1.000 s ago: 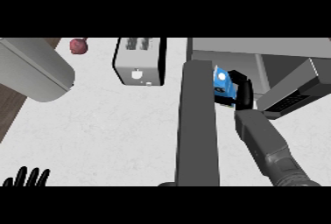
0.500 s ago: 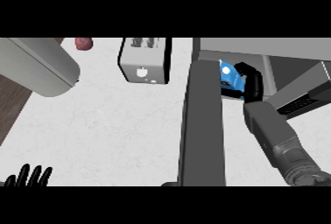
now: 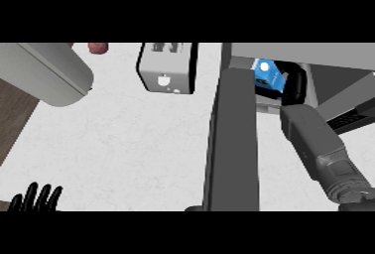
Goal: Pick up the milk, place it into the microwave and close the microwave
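Note:
The milk (image 3: 267,76) is a blue carton with a white spot, sitting inside the mouth of the grey microwave (image 3: 315,53) at the upper right. My right hand (image 3: 294,85) is curled round its right side, with the forearm reaching up from the lower right. Part of the carton is hidden by the hand. The microwave door (image 3: 233,141) stands open as a dark grey slab running down the middle, just left of the carton. My left hand (image 3: 35,198) rests open at the lower left edge, fingers up.
A white toaster (image 3: 168,68) stands at the top centre, left of the door. A big grey rounded body (image 3: 44,72) fills the upper left, with a small dark red thing (image 3: 96,47) beside it. The brown strip (image 3: 11,116) marks the counter's left edge.
My right hand has carried the milk up and deeper into the microwave opening. The left hand has stayed where it was.

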